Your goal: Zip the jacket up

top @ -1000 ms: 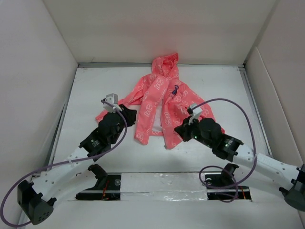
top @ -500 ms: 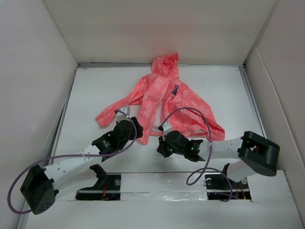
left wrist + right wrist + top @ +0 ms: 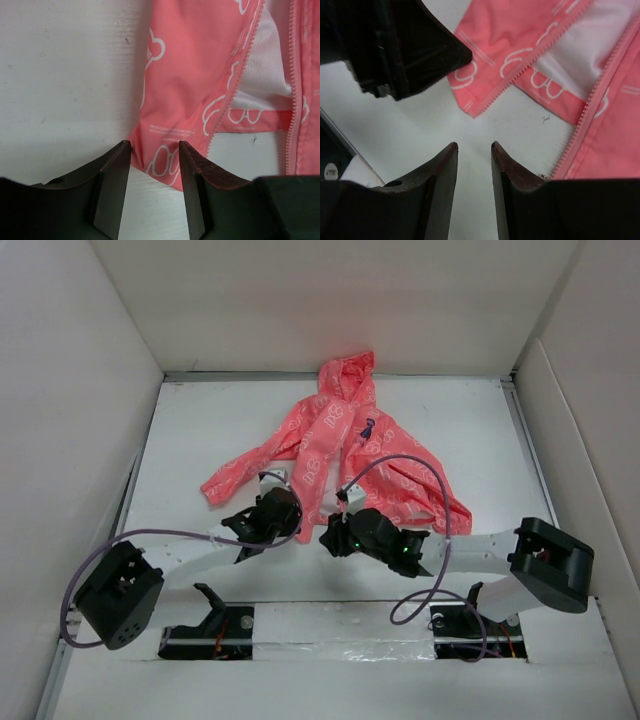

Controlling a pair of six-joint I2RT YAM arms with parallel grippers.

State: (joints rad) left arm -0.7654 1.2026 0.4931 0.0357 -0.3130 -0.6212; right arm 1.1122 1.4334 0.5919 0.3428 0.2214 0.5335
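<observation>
The coral-pink jacket [image 3: 345,445] lies flat on the white table, hood at the far end, front unzipped at the bottom so its pale lining [image 3: 262,65] shows. My left gripper [image 3: 292,515] is low at the bottom corner of the jacket's left front panel. Its jaws stand open with that corner [image 3: 160,160] lying flat between the fingertips [image 3: 114,170], and its midpoint is the left gripper [image 3: 154,150]. My right gripper [image 3: 473,146] is open over bare table just below the hem, nothing between its fingers. The two zipper edges [image 3: 495,90] [image 3: 580,132] lie apart ahead of it.
White walls [image 3: 80,390] box in the table on the left, back and right. Purple cables [image 3: 410,465] loop off both arms, the right one over the jacket's lower right. A taped slot [image 3: 340,625] runs along the near edge between the arm bases.
Both arms have dropped low and swung inward to the middle of the jacket's bottom hem. Both grippers have opened, the right one in the last second.
</observation>
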